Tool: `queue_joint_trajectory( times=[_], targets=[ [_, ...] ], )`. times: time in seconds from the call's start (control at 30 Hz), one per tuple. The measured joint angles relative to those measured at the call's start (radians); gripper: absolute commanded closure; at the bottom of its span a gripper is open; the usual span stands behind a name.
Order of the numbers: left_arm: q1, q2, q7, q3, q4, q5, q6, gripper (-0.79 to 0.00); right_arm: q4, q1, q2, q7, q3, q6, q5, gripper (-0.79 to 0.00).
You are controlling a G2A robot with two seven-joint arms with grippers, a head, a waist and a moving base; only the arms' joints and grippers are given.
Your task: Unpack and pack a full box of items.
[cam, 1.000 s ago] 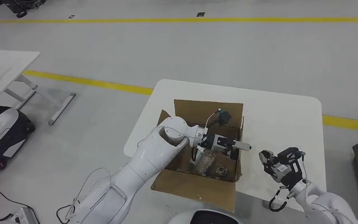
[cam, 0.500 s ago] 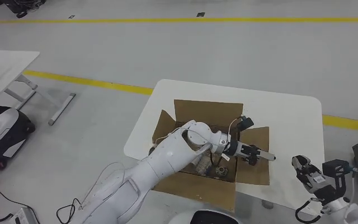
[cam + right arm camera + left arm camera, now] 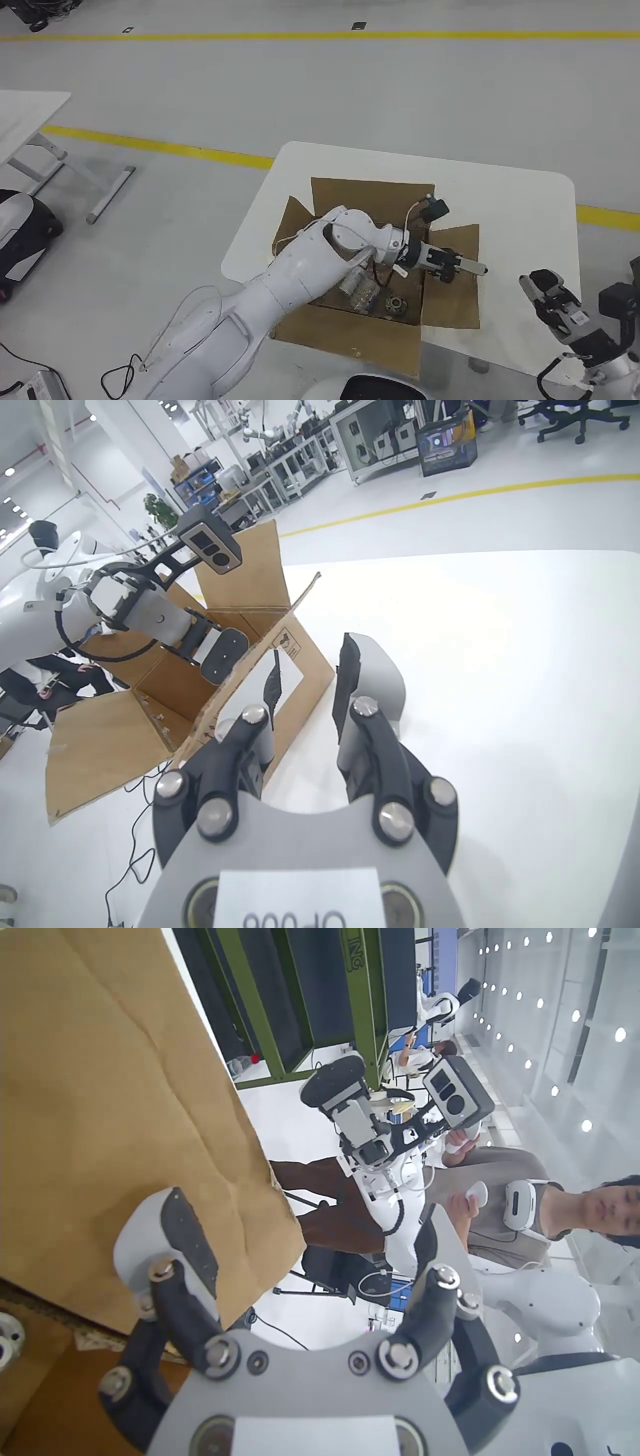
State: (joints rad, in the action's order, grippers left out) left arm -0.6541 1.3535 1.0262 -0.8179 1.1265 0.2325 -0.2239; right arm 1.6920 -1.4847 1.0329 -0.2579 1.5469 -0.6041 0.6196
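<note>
Box (image 3: 372, 200) — open on the white table (image 3: 510, 195), items (image 3: 372, 293) lying in its bottom; left gripper (image 3: 300, 1210) reaches across it, fingers spread and empty, one pad against the right flap (image 3: 455, 300), apparently to press it outward and free the opening for unpacking. Right gripper (image 3: 312, 685) — likewise spread, nothing in it; over the table's near right corner, apart from the box, moving and still opening. Surface: plain white top, rounded corners; room: pale workshop floor with yellow lines (image 3: 300, 36), racks (image 3: 380, 440) behind.
</note>
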Motion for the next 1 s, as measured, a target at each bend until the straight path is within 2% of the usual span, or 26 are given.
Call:
queue_joint_trajectory(
  times=[0.03, 0.1, 0.13, 0.2, 0.23, 0.4, 0.57, 0.73, 0.83, 0.87, 0.9, 0.93, 1.0],
  targets=[
    [-0.009, -0.008, 0.009, -0.021, 0.019, 0.003, 0.003, -0.785, -0.002, 0.006, 0.000, -0.006, -0.002, -0.006, 0.000, -0.379],
    [-0.038, -0.029, 0.035, -0.078, 0.069, 0.013, 0.016, -0.785, -0.006, 0.021, 0.000, -0.020, -0.011, -0.016, -0.005, -0.446],
    [-0.053, -0.039, 0.046, -0.105, 0.092, 0.014, 0.024, -0.785, -0.007, 0.027, 0.000, -0.025, -0.016, -0.021, -0.009, -0.517],
    [-0.096, -0.061, 0.077, -0.171, 0.146, 0.036, 0.055, -0.785, -0.009, 0.044, 0.001, -0.033, -0.031, -0.039, -0.027, -0.736],
    [-0.115, -0.071, 0.091, -0.201, 0.168, 0.047, 0.071, -0.785, -0.010, 0.053, 0.002, -0.032, -0.036, -0.054, -0.038, -0.785],
    [-0.225, -0.119, 0.145, -0.361, 0.309, 0.049, 0.136, -0.785, -0.007, 0.103, 0.002, -0.068, -0.072, -0.102, -0.052, -0.785],
    [-0.333, -0.155, 0.147, -0.487, 0.439, -0.005, 0.163, -0.785, 0.010, 0.164, 0.003, -0.166, -0.128, -0.091, -0.068, -0.785],
    [-0.417, -0.175, 0.132, -0.549, 0.524, -0.063, 0.170, -0.785, 0.005, 0.236, 0.011, -0.272, -0.218, -0.031, -0.070, -0.785],
    [-0.451, -0.185, 0.116, -0.565, 0.550, -0.133, 0.174, -0.785, -0.010, 0.280, 0.018, -0.333, -0.274, 0.024, -0.049, -0.711],
    [-0.460, -0.188, 0.113, -0.569, 0.556, -0.147, 0.175, -0.785, -0.021, 0.290, 0.020, -0.346, -0.292, 0.043, -0.048, -0.653],
    [-0.466, -0.190, 0.111, -0.570, 0.560, -0.156, 0.176, -0.785, -0.031, 0.294, 0.022, -0.353, -0.303, 0.054, -0.051, -0.554],
    [-0.471, -0.191, 0.110, -0.570, 0.562, -0.162, 0.176, -0.785, -0.042, 0.298, 0.023, -0.358, -0.311, 0.062, -0.055, -0.514],
    [-0.479, -0.194, 0.107, -0.568, 0.567, -0.169, 0.174, -0.785, -0.066, 0.302, 0.024, -0.369, -0.325, 0.074, -0.059, -0.369]
  ],
)
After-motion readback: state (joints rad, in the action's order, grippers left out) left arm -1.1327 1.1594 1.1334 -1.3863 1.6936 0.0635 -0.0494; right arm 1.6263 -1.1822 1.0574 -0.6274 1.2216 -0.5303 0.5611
